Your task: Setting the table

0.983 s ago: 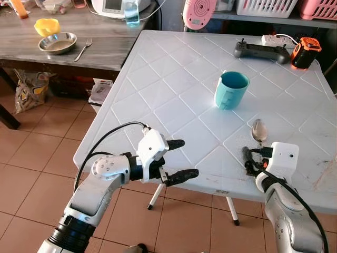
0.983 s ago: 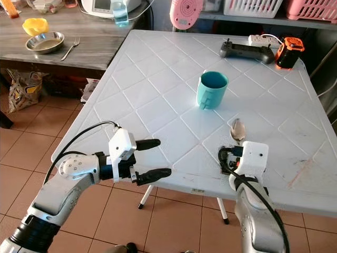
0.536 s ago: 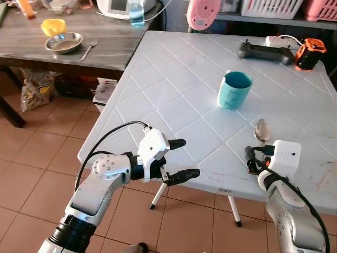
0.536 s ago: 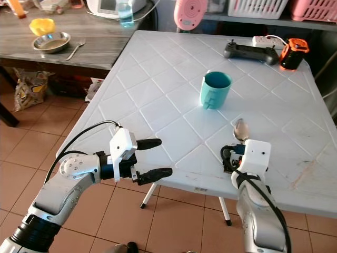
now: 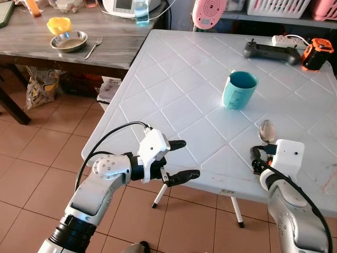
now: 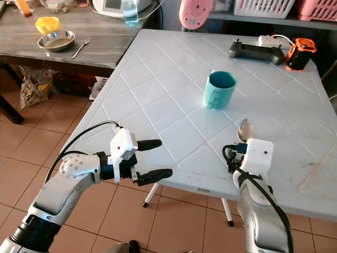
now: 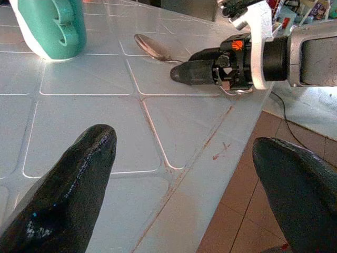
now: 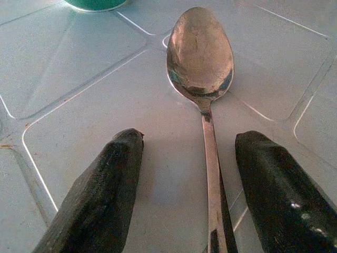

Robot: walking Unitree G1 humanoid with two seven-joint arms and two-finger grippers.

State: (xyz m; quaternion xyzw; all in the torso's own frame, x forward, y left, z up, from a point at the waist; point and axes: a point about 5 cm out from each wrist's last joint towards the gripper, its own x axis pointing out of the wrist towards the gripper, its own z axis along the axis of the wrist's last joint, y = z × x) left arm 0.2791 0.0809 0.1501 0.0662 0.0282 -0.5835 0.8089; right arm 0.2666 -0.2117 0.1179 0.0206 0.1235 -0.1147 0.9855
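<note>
The right gripper (image 8: 187, 205) is spread open astride the polished steel spoon (image 8: 201, 68), which lies flat on the white plastic table (image 5: 179, 84). The handle runs between the jaws, bowl ahead. The left gripper (image 5: 180, 159), also open, hovers farther off.

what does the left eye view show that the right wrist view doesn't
Left eye view alone: the left hand open at the table's near edge, the controller, the orange device, and the side table with a metal bowl, fork and yellow cup.

Right wrist view alone: the right hand's fingers apart, one on each side of the spoon handle, not closed on it.

Both: the spoon lying on the white table, and the teal mug.
</note>
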